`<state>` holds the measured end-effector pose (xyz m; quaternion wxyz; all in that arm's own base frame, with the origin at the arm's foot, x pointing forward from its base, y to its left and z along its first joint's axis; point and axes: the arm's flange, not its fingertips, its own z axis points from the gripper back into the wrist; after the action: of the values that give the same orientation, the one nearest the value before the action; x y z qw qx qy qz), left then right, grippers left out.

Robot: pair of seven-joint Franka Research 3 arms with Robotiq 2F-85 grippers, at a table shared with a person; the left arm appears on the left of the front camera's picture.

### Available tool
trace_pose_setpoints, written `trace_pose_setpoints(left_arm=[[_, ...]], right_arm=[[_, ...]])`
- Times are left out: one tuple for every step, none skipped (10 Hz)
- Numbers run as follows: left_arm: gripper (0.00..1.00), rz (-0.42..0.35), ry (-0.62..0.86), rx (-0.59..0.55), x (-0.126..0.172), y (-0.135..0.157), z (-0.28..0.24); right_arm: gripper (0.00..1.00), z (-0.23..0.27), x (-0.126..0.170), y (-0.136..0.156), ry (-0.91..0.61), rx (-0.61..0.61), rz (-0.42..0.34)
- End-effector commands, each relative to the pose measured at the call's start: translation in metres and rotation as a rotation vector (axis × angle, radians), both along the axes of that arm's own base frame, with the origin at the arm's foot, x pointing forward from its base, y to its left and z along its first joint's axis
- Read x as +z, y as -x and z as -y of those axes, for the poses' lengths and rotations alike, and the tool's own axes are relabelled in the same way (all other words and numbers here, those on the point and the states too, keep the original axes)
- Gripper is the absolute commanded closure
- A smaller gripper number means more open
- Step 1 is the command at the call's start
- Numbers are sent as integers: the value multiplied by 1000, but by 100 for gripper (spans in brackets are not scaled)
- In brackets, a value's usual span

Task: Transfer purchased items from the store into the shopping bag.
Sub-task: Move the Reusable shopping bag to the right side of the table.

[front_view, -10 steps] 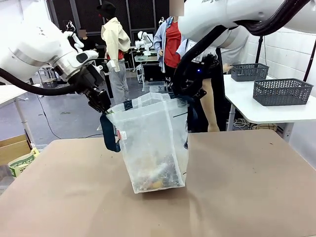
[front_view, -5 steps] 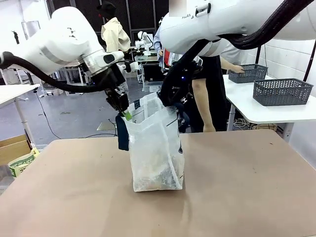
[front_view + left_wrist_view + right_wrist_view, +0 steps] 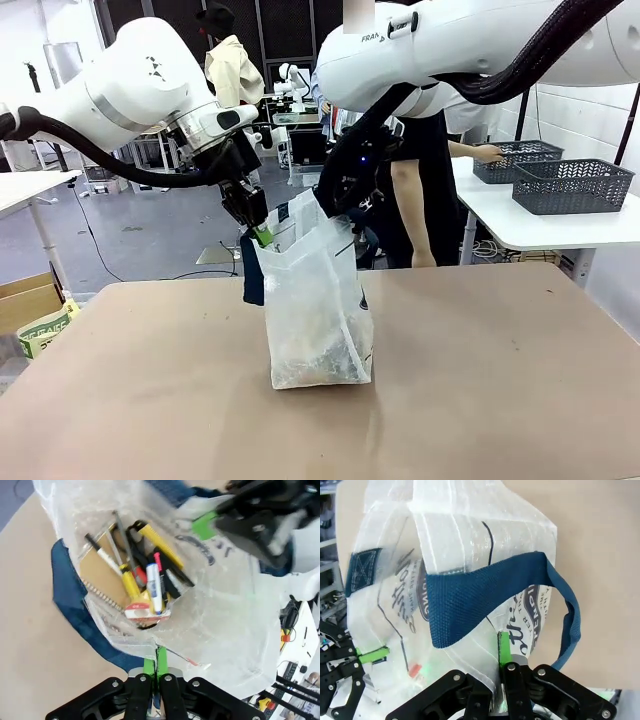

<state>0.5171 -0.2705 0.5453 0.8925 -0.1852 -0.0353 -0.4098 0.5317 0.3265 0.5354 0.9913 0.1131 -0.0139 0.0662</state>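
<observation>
Standing upright in the middle of the desk (image 3: pixel 500 390), the bag (image 3: pixel 318 310) has its top pinched from two sides. From the left, the left jaws are pressed together on the clear rim, green pads flat against each other with plastic between them, right beside a navy strap (image 3: pixel 252 272) that hangs down the bag's left side. From the right, the right jaws are clamped on the far right of the rim, and the wrist view shows those fingers (image 3: pixel 503 647) nipping the clear plastic just under the other strap (image 3: pixel 485 595), next to the script lettering (image 3: pixel 402 600).

Look down through the left wrist camera and the goods (image 3: pixel 145 585) lie in a heap at the bottom of the bag: pens, markers, yellow-handled pieces and a brown spiral-bound pad (image 3: pixel 102 572) flat against one wall.

Far right, on a white desk (image 3: pixel 520 228), two dark lattice baskets sit side by side, the near basket (image 3: pixel 572 186) and the far basket (image 3: pixel 515 160). A person stands behind the bag, one hand (image 3: pixel 488 154) at the far basket's rim.
</observation>
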Motion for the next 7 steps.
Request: trace_pose_setpoints(left_arm=[[100,-101,-214,203,-4,5,7],[100,-97,-276,277,-5,5,10],[100,-85,-288,345,-4,4,9],[100,-63,-261,398,-2,3,7],[100,-61,-164,407,2,0,9],[100,-45,-259,359,-6,5,0],[100,-45,-259,359,-6,5,0]], right_arm=[[100,-5,-7,9,65,-106,25],[100,-8,-8,12,92,-170,23],[100,-8,-8,14,118,-226,32],[100,-8,-8,14,136,-275,58],[100,-8,-10,14,133,-269,59],[100,-2,-6,13,109,-170,76],[100,-9,-2,7,110,-235,34]])
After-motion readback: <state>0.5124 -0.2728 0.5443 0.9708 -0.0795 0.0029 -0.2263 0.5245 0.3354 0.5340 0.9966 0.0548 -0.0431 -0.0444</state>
